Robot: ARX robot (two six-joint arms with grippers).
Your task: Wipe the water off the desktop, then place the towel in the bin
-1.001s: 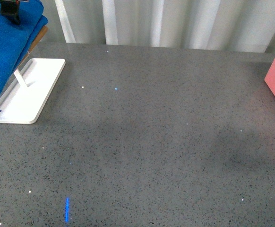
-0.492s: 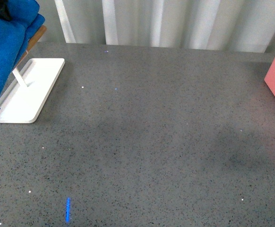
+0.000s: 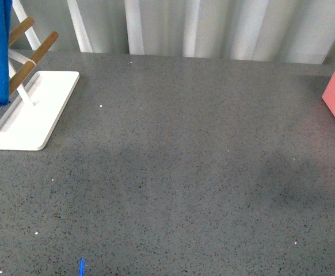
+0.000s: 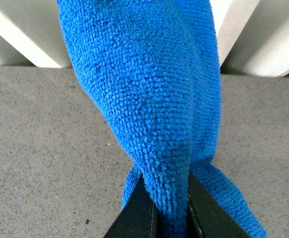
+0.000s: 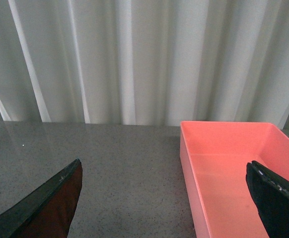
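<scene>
Pinching towel, left claw closed.

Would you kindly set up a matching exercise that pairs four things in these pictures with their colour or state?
Column 1
1. towel
2. bin
3. tray
4. right gripper

Column 2
A. open, holding nothing
B. white, with wooden rods standing over it
C. salmon-pink, at the right edge of the front view
D. bright blue, pinched in the left gripper

Pairs: 1-D, 2-C, 3-B, 4-A
</scene>
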